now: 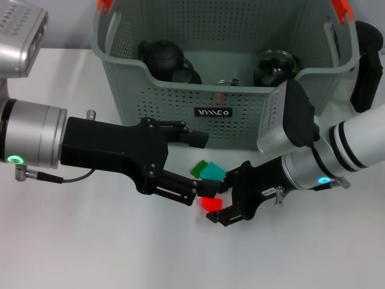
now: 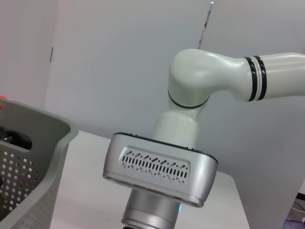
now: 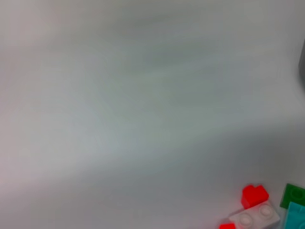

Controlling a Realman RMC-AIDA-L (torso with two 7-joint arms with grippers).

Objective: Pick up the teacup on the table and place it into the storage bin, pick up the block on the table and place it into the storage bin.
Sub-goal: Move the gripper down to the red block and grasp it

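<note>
The bin [image 1: 180, 102] stands at the far side of the white table [image 1: 90, 241], its black label [image 1: 213, 112] facing the robot. Inside it lie a dark teapot [image 1: 161, 57], a dark cup [image 1: 186, 75] just beside the teapot and a dark glass jar [image 1: 275, 66].

In front of the bin, a small cluster of blocks sits on the table: green [image 1: 198, 167], teal [image 1: 213, 173] and red [image 1: 210, 204], with a white one [image 3: 255, 216] visible in the right wrist view.

The left gripper [image 1: 195, 165] reaches in from the left, fingers spread apart and grasping nothing, held well above the table. The right gripper [image 1: 224, 198] comes in from the right, jaws parted around the red block, not clenched on it.
</note>
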